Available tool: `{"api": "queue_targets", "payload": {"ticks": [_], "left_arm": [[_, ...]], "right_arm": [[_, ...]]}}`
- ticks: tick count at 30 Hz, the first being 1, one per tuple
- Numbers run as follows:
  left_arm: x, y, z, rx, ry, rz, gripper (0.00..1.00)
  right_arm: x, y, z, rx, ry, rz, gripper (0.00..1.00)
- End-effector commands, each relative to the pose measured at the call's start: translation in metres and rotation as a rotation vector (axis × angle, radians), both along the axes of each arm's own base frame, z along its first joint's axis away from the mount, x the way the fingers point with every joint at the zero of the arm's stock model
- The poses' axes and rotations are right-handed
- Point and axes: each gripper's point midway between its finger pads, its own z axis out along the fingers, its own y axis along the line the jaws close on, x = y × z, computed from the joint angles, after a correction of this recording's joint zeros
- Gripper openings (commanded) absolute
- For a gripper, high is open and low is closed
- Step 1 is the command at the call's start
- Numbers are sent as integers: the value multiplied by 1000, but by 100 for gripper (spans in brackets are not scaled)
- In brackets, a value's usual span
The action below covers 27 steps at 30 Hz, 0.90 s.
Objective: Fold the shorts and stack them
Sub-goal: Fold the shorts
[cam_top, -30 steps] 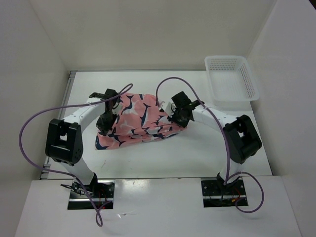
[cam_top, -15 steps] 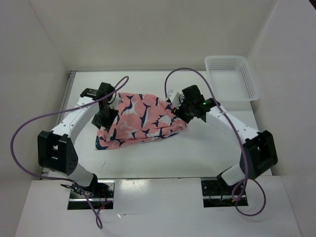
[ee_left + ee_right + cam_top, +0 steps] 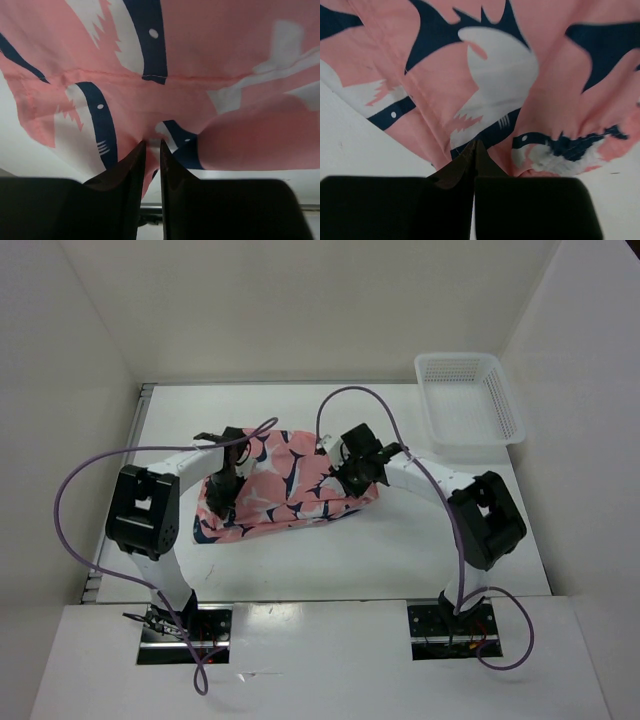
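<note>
The salmon-pink shorts (image 3: 290, 485) with a navy and white print lie bunched in the middle of the table, partly folded over themselves. My left gripper (image 3: 222, 492) is at their left end. In the left wrist view its fingertips (image 3: 152, 144) are nearly together, just over the shorts (image 3: 210, 75), holding nothing. My right gripper (image 3: 350, 473) is at their right end. In the right wrist view it (image 3: 474, 145) is shut and empty above the shorts (image 3: 490, 85). Neither holds the cloth, which lies on the table.
A white mesh basket (image 3: 505, 405) stands at the back right corner. White walls close in the table on the left, back and right. The purple cables (image 3: 95, 465) loop above both arms.
Both arms reached farther back half a second ago and have pulled in again. The grippers are closer together, holding nothing, and the cloth lies as it did before.
</note>
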Motion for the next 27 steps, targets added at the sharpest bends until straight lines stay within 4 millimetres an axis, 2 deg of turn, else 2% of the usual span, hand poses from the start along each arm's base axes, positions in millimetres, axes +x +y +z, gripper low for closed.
{"api": "queue_targets", "payload": {"ticks": [1,3,4,5,7,8,11,14,16,17,20,21,22,24,25,26,27], "left_arm": [[-11,11,-1,58,14,-4,24],[-25,15,-6,67,52,-5,24],[-32,16,-10,73,80,-6,24],[-39,18,-14,78,101,-7,24],[-47,20,-25,91,154,-8,26],[-49,19,-28,85,169,-8,26],[-49,23,-33,93,169,4,34],[-48,23,-31,91,160,4,46],[-43,22,-27,86,139,5,49],[-38,21,-25,84,127,5,52],[-35,17,-16,49,122,15,55],[-32,12,-9,24,116,15,57],[-31,12,-7,24,116,15,59],[-31,10,-5,15,121,15,60],[-31,10,-5,15,121,15,60],[-31,10,-5,15,121,15,60],[-31,13,-5,15,121,24,60]], "right_arm": [[-14,4,-8,54,87,-58,0],[-29,-7,-32,26,172,-112,0],[-31,-6,-36,39,181,-120,0],[-33,-16,-52,9,204,-158,0],[-30,-21,-64,-3,214,-210,0],[-28,-23,-64,-8,211,-229,0],[-19,-42,-72,-31,221,-308,0],[-6,-44,-65,-30,185,-322,3],[9,-40,-45,-6,124,-331,26],[24,-32,-24,32,74,-329,32],[44,-20,25,112,-1,-350,44],[47,-28,28,110,12,-380,52],[49,-27,39,144,16,-406,58],[50,-40,37,145,48,-467,73],[49,-44,33,147,60,-490,85],[49,-43,33,159,71,-511,88],[50,-51,29,148,68,-533,89]]}}
